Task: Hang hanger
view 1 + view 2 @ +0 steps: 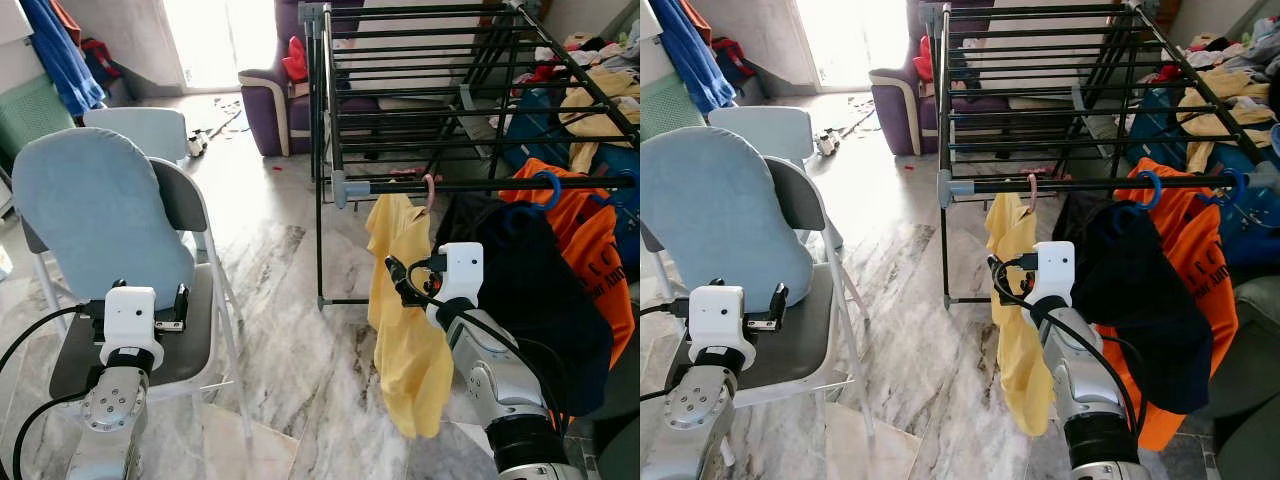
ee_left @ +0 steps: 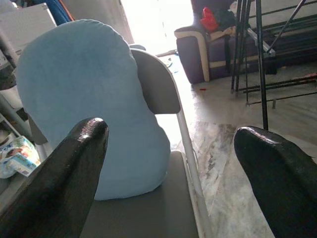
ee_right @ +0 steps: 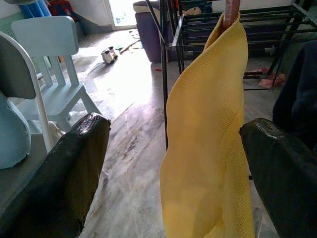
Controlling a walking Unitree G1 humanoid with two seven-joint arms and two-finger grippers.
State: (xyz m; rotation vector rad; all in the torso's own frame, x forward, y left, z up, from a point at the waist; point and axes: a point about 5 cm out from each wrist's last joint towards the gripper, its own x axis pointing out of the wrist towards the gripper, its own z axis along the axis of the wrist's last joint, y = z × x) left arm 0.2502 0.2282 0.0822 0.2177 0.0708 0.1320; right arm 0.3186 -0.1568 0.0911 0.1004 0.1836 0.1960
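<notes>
Left gripper low over grey chair, fingers apart, right gripper raised forward, fingers apart facing yellow shirt, shirt hanging long axis vertical from pink hanger hooked on black drying rack rail

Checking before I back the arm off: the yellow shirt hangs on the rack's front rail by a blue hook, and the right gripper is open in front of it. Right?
Nearly. The yellow shirt hangs from the rail by a pink hook, not blue, as the left eye view shows. The right gripper is open in front of it.
</notes>
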